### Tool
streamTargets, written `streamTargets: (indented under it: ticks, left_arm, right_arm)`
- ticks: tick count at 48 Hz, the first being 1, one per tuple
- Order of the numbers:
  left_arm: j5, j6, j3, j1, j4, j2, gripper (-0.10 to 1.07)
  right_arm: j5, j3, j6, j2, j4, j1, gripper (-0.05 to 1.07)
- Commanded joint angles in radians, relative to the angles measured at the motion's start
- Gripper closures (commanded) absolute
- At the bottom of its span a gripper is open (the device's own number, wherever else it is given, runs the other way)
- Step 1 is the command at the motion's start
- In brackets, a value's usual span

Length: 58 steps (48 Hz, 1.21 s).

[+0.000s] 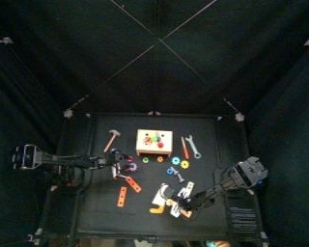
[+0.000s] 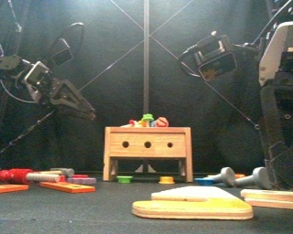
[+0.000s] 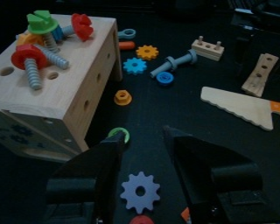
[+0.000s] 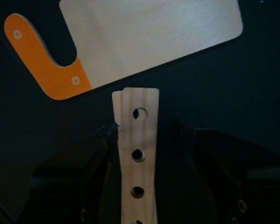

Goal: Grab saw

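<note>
The saw (image 4: 154,35) has a flat cream blade and an orange handle (image 4: 43,57). It lies flat near the table's front (image 1: 168,198) and shows edge-on in the front view (image 2: 192,207). My right gripper (image 4: 140,188) hangs low just beside it, jaws open. It straddles a pale wooden strip with holes (image 4: 136,144) whose end points at the blade. In the top view the right gripper (image 1: 196,200) is right of the saw. My left gripper (image 3: 149,171) is open and empty, raised by the wooden box. The saw also shows in the left wrist view (image 3: 241,107).
A wooden box (image 1: 154,142) with coloured bolts on top stands mid-table. A grey wrench (image 1: 191,147) lies right of it and a hammer (image 1: 113,138) to its left. An orange stick (image 1: 121,196) lies front left. A blue gear (image 3: 140,191) and other small parts lie scattered.
</note>
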Motion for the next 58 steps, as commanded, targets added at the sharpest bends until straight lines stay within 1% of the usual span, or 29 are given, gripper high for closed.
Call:
streamTargets:
  ticks: [1,4,12,15,18,23,28,33,40,48,58]
  left_arm:
    - [0.000,0.002,-0.009,-0.005,-0.002,-0.005,0.17]
    - [0.006,0.002,-0.011,-0.026,0.002,-0.003,0.17]
    - [0.046,0.003,-0.035,-0.138,0.038,0.008,0.17]
    - [0.071,0.002,-0.041,-0.169,0.048,0.015,0.17]
    - [0.094,-0.002,-0.044,-0.184,0.046,0.018,0.17]
    - [0.114,-0.003,-0.031,-0.184,0.020,0.018,0.17]
    - [0.114,-0.002,-0.017,-0.184,-0.028,0.012,0.17]
    - [0.103,0.000,-0.014,-0.181,-0.075,-0.005,0.17]
    - [0.071,0.002,-0.005,-0.152,-0.109,-0.040,0.17]
    - [0.058,0.000,0.017,-0.120,-0.120,-0.081,0.17]
    - [0.049,0.000,0.043,-0.107,-0.135,-0.117,0.17]
  right_arm:
    - [0.017,-0.029,0.000,-0.061,-0.048,-0.003,0.11]
    - [0.028,-0.038,0.005,-0.078,-0.086,-0.003,0.11]
    - [0.035,-0.054,0.012,-0.120,-0.193,-0.002,0.11]
    - [0.029,-0.063,0.012,-0.117,-0.219,-0.006,0.11]
    - [0.014,-0.077,0.008,-0.101,-0.244,-0.006,0.11]
    - [-0.035,-0.107,-0.002,-0.049,-0.276,-0.008,0.11]
    - [-0.098,-0.155,-0.002,0.028,-0.318,-0.002,0.11]
    - [-0.098,-0.192,-0.002,0.083,-0.331,0.002,0.11]
    - [-0.086,-0.224,0.000,0.117,-0.318,0.002,0.11]
    - [-0.089,-0.250,-0.002,0.149,-0.288,0.009,0.11]
    - [-0.091,-0.270,-0.002,0.183,-0.282,0.021,0.11]
